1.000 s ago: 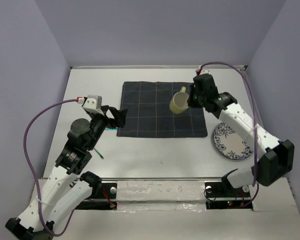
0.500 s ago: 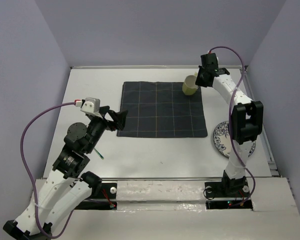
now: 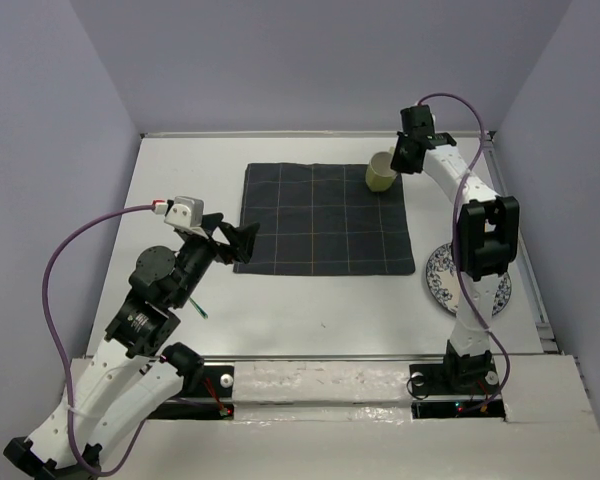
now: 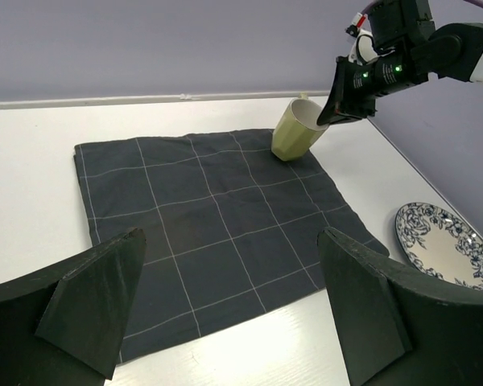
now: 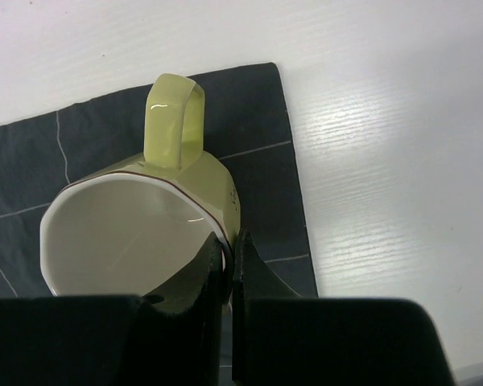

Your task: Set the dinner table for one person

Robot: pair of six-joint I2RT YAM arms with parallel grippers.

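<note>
Observed from the near edge of the white tabletop (image 3: pixel 180 170), which fills the floor of the enclosure and carries every item noted below.

A dark checked mat (image 3: pixel 320 220) lies flat at the middle of the tabletop, slightly toward 12 o'clock.

A pale green mug (image 3: pixel 381 173) sits at the mat's 1 o'clock corner. It leans over, open mouth turned toward the right arm and handle at its 1 o'clock side. Whether its base bears fully on the cloth cannot be told.

Right tool (image 3: pixel 395 165): closed to a narrow gap on the mug's rim, one finger inside the wall and one outside, as the right wrist view shows. The arm reaches out to about 1 o'clock.

Left tool (image 3: pixel 242 240): spread wide, nothing between the fingers. It is positioned at the mat's 8 o'clock corner, facing across the cloth.

A white plate with blue floral pattern (image 3: pixel 442 280) rests on bare tabletop at 4 o'clock from the mat, just clear of the cloth edge and partly hidden by the right arm.
</note>
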